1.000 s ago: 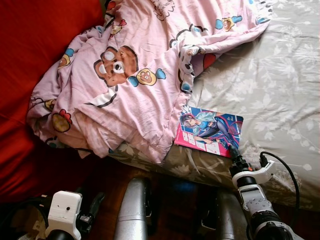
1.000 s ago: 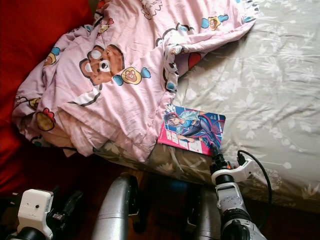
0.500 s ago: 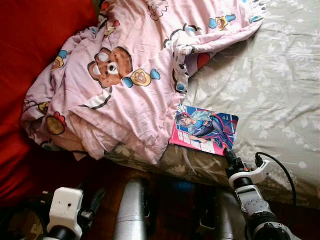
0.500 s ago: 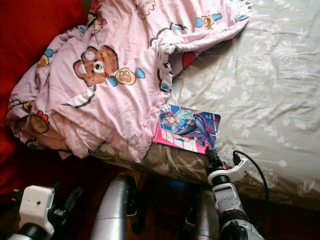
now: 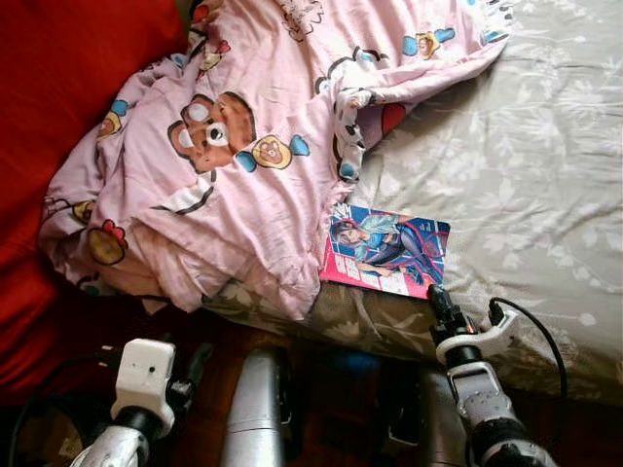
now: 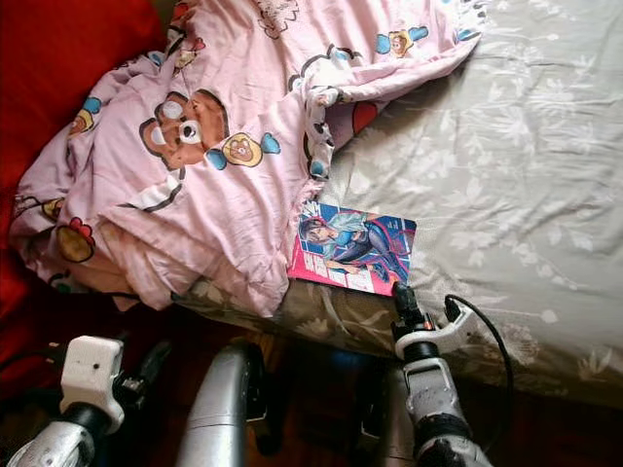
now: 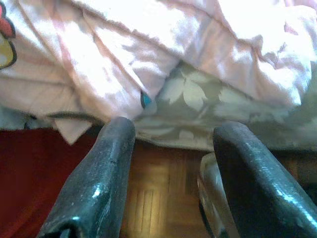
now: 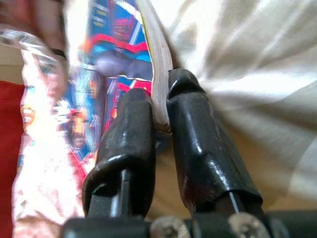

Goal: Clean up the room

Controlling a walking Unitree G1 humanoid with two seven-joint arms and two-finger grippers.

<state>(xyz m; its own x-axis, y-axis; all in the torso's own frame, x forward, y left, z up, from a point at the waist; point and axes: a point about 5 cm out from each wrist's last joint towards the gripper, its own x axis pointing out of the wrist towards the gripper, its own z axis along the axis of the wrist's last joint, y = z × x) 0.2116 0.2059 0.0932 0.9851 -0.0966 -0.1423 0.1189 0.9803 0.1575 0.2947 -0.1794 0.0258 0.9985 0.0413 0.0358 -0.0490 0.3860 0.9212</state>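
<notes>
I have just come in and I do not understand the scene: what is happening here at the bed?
The robot is tidying the bed. Its right claw is shut on the near corner of a comic book, which lies on the grey flowered sheet beside a crumpled pink blanket. The left claw hangs open, low by the bed's edge, holding nothing.

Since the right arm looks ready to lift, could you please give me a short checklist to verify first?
1. Right gripper shut on the comic book: ok, its fingers pinch the near edge.
2. Grip depth: not ok, only the edge is caught, so the book may sag or slip.
3. Book free of the pink bear blanket: cannot tell, the blanket's edge meets the book's left side.
4. Book resting on the floral bed sheet near the bed's edge: ok.
5. Left gripper out of the way: ok, open and low by the wooden floor.
</notes>
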